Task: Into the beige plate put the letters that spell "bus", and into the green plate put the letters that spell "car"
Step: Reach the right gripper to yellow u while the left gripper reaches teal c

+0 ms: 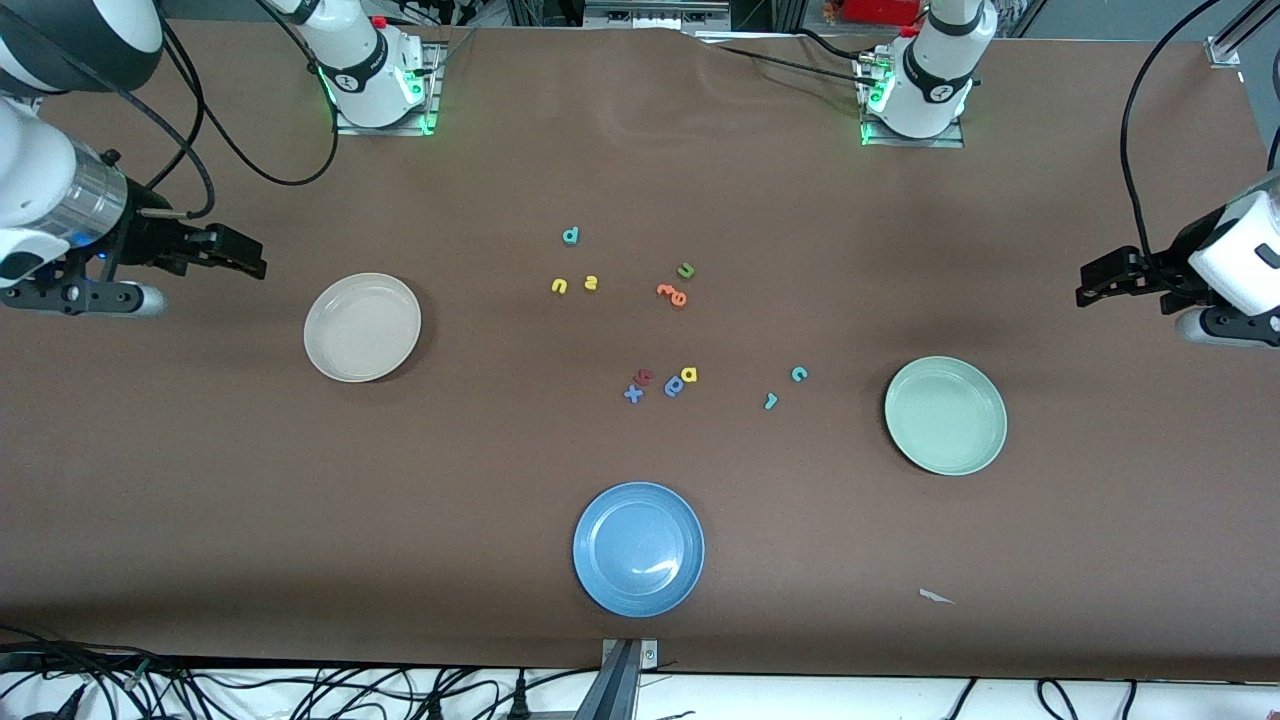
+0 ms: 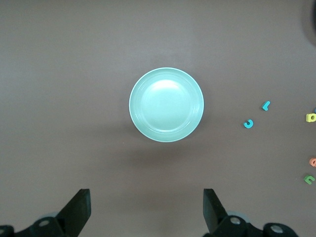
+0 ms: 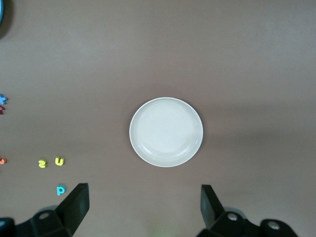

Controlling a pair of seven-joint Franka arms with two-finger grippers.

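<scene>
The teal b (image 1: 570, 236), yellow u (image 1: 559, 286) and yellow s (image 1: 590, 283) lie mid-table, between the plates. The yellow a (image 1: 688, 375), teal c (image 1: 798, 374) and teal r (image 1: 770, 401) lie nearer the front camera, toward the green plate (image 1: 945, 415). The beige plate (image 1: 362, 327) holds nothing, and neither does the green one. My right gripper (image 1: 252, 262) hangs open over bare table at the right arm's end, with the beige plate (image 3: 166, 132) in its wrist view. My left gripper (image 1: 1088, 288) hangs open at the left arm's end, its wrist view showing the green plate (image 2: 166, 104).
A blue plate (image 1: 638, 549) sits near the table's front edge. A green u (image 1: 685, 270) and orange e (image 1: 673, 294) lie together. A red letter (image 1: 645, 376), blue x (image 1: 633, 394) and darker blue letter (image 1: 673, 385) crowd the yellow a. A paper scrap (image 1: 936, 597) lies near the front edge.
</scene>
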